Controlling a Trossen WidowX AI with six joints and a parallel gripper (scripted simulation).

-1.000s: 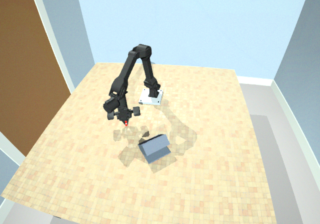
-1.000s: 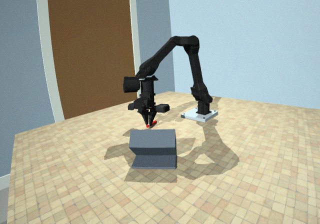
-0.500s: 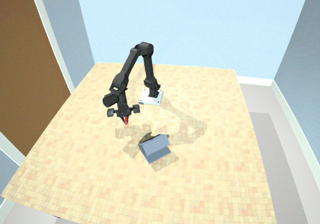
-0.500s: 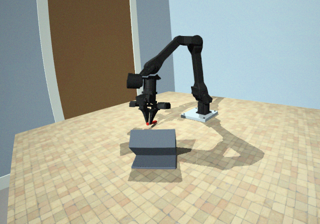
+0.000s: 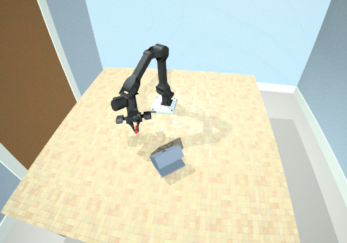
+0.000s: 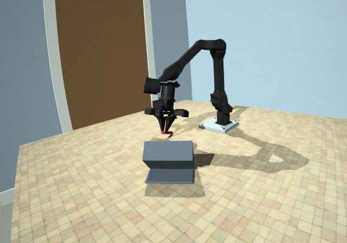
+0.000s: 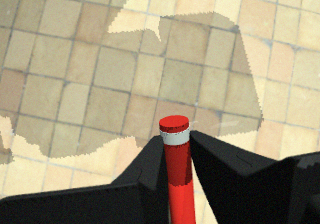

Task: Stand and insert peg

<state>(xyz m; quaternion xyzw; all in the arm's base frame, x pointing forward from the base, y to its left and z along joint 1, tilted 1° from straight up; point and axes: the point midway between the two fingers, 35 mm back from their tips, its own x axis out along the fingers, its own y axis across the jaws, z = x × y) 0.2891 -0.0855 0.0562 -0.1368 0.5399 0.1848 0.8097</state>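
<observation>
The red peg is held between the fingertips of my gripper, which is shut on it near its white-banded end. In the wrist view the white band shows at the fingertips, and the rest of the peg runs back between the fingers. In the exterior view the peg lies about level, across the fingertips. Whether it touches the table is hard to tell. The grey-blue sloped panel stands in front of the gripper. A dark hole shows near its upper edge in the top view.
The arm's white base plate stands on the tiled table, behind the panel and to the right of the gripper in the top and exterior views. Shadows of the arm fall across the table around the panel.
</observation>
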